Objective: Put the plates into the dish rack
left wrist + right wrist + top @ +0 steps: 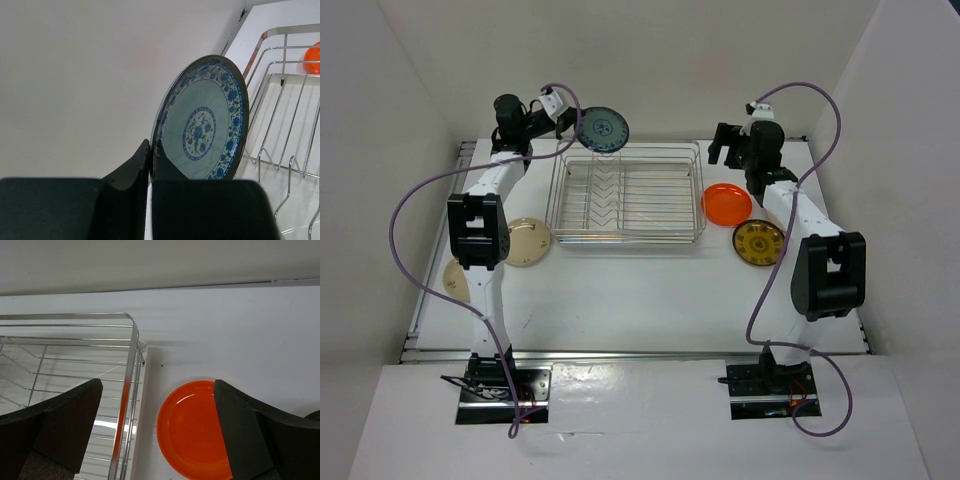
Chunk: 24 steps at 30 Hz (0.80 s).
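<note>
Left gripper (568, 122) clamped the dark teal plate (604, 128) by its rim, holding it on edge near the far-left corner of the dish rack (626, 238), probably so it could slot between the dividers (610, 185). Right gripper (724, 146) hung spread wide over the orange plate (726, 203), which lay on the desk (640, 290) just beside the rack.

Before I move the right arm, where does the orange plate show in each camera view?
Top external: the orange plate lies on the table, just right of the dish rack.
Left wrist: only a sliver at the upper right edge, beyond the rack's wires.
Right wrist: lower centre.
Shared landmark: the rack's rim beside the plate.
</note>
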{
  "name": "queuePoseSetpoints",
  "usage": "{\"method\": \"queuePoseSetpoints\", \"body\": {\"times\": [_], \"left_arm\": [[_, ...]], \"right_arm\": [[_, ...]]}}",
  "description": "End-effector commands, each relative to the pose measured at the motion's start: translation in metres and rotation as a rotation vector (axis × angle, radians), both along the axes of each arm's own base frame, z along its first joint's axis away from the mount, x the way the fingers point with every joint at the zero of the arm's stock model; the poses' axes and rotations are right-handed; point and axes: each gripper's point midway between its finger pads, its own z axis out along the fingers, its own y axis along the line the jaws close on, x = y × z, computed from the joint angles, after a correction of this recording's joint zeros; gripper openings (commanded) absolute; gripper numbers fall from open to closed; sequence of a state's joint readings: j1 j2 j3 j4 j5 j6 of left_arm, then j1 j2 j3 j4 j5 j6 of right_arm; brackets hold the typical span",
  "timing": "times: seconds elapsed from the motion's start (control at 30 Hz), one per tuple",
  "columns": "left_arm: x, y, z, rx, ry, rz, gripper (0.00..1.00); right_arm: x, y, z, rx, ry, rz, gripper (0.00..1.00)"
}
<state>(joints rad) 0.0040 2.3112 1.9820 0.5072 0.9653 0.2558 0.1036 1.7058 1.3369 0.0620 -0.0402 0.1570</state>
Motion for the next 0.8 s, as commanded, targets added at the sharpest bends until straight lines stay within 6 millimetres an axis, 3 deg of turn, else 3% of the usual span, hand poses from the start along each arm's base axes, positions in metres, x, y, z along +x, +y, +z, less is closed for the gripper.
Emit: {"method": "queuePoseSetpoints", "body": {"times": [0.0, 0.1, 0.23, 0.37, 0.4, 0.43, 0.47, 0.5, 0.6, 0.63, 0.7, 0.77], "left_arm": [[-0.002, -0.002, 0.002, 0.027, -0.101, -0.038, 0.00], [-0.005, -0.001, -0.022, 0.031, -0.045, -0.039, 0.00], [-0.016, -0.002, -0.036, 0.047, -0.024, -0.047, 0.00], [-0.019, -0.002, -0.043, 0.053, -0.016, -0.047, 0.00], [-0.019, -0.001, -0.049, 0.052, 0.007, -0.038, 0.01], [-0.019, -0.001, -0.049, 0.052, 0.008, -0.038, 0.05], [-0.020, 0.001, -0.048, 0.051, 0.011, -0.026, 0.12], [-0.022, 0.002, -0.053, 0.045, 0.035, -0.013, 0.37], [-0.029, 0.005, -0.046, 0.032, 0.044, 0.023, 0.66], [-0.032, 0.005, -0.042, 0.032, 0.040, 0.023, 1.00], [-0.039, 0.005, -0.031, 0.027, 0.028, 0.023, 1.00], [-0.051, 0.013, -0.003, -0.003, -0.010, 0.028, 1.00]], "right_arm": [[0.015, -0.009, 0.026, -0.019, -0.078, -0.038, 1.00], [0.015, -0.020, 0.023, -0.012, -0.066, -0.110, 1.00], [0.011, -0.040, 0.015, -0.011, -0.038, -0.217, 1.00], [0.005, -0.065, -0.006, 0.010, 0.019, -0.230, 1.00], [0.005, -0.084, -0.013, 0.033, 0.040, -0.250, 1.00], [0.002, -0.089, -0.025, 0.045, 0.071, -0.235, 1.00], [0.002, -0.086, -0.024, 0.076, 0.074, -0.173, 1.00], [0.000, -0.098, -0.032, 0.091, 0.095, -0.174, 1.00], [0.001, -0.104, -0.050, 0.115, 0.165, -0.139, 1.00], [0.003, -0.102, -0.058, 0.112, 0.202, -0.123, 1.00], [0.005, -0.093, -0.066, 0.118, 0.217, -0.060, 0.99], [0.004, -0.084, -0.085, 0.118, 0.257, 0.004, 0.97]]}}
